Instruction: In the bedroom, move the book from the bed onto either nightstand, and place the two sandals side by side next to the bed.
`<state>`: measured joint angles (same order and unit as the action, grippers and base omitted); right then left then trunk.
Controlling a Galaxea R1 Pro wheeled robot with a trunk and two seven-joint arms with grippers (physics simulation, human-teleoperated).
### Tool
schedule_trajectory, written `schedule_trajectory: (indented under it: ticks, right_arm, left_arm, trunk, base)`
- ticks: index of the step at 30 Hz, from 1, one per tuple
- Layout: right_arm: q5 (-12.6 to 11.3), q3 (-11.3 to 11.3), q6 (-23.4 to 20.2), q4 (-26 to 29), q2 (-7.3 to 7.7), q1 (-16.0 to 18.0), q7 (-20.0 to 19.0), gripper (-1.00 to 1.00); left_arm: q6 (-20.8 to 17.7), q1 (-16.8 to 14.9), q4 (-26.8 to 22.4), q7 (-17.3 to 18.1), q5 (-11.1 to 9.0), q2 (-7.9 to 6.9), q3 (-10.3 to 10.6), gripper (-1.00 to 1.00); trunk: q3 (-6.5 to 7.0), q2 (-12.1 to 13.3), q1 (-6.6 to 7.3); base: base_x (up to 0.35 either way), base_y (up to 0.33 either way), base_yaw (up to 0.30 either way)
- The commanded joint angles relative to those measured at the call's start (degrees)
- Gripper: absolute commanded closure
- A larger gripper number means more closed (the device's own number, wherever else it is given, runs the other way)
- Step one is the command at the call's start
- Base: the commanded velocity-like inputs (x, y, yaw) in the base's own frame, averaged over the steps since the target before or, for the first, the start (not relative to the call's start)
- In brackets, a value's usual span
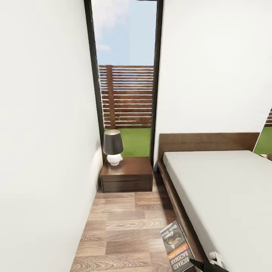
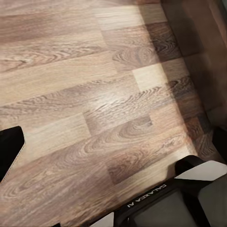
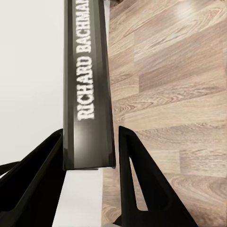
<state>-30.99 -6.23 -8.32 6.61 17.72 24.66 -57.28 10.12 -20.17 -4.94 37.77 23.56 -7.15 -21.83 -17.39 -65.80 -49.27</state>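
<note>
My right gripper (image 3: 90, 137) is shut on the book (image 3: 87, 80), a thin dark paperback whose spine reads "RICHARD BACHMAN". In the head view the book (image 1: 176, 245) hangs low over the wood floor beside the bed frame, with the gripper (image 1: 207, 265) at its lower corner. The bed (image 1: 226, 189), dark-framed with an off-white mattress, fills the right side. The nightstand (image 1: 127, 174) stands at the far end of the aisle, below the window. My left gripper (image 2: 113, 146) is open over bare floor, one black finger (image 2: 9, 151) at the edge. The sandals are out of view.
A lamp (image 1: 113, 148) with a dark shade stands on the left part of the nightstand top. A white wall (image 1: 45, 151) closes the left side of a narrow floor aisle (image 1: 121, 223). A tall dark-framed window (image 1: 126, 75) is behind. My base (image 2: 165, 208) shows below the left wrist.
</note>
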Motion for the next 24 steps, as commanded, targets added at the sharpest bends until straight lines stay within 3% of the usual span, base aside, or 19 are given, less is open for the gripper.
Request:
schedule_trajectory:
  ticks: [1,7,15,24]
  right_arm:
    - [-0.72,-0.18,-0.5,0.06,0.03,0.04,-0.18,1.0]
    - [-0.74,-0.18,-0.47,0.07,0.03,0.04,-0.18,1.0]
    - [-0.74,-0.18,-0.49,0.07,0.03,0.04,-0.2,1.0]
    - [-0.73,-0.18,-0.49,0.07,0.03,0.04,-0.16,1.0]
  left_arm:
    - [0.33,-0.04,0.02,0.11,0.61,-0.01,-0.43,-1.0]
    - [0.34,-0.04,0.02,0.03,0.61,0.0,-0.43,-1.0]
    - [0.29,-0.04,0.03,-0.05,0.61,0.02,-0.41,-1.0]
    - [0.25,-0.04,0.02,-0.15,0.61,0.03,-0.4,-1.0]
  trunk:
    - [-0.07,-0.04,-0.02]
    - [-0.07,-0.04,-0.02]
    - [-0.11,-0.04,-0.02]
    - [-0.12,-0.04,-0.02]
  base:
    - [0.215,0.015,0.0]
    - [0.286,0.003,0.015]
    - [0.294,0.0,0.174]
    - [0.308,-0.001,0.014]
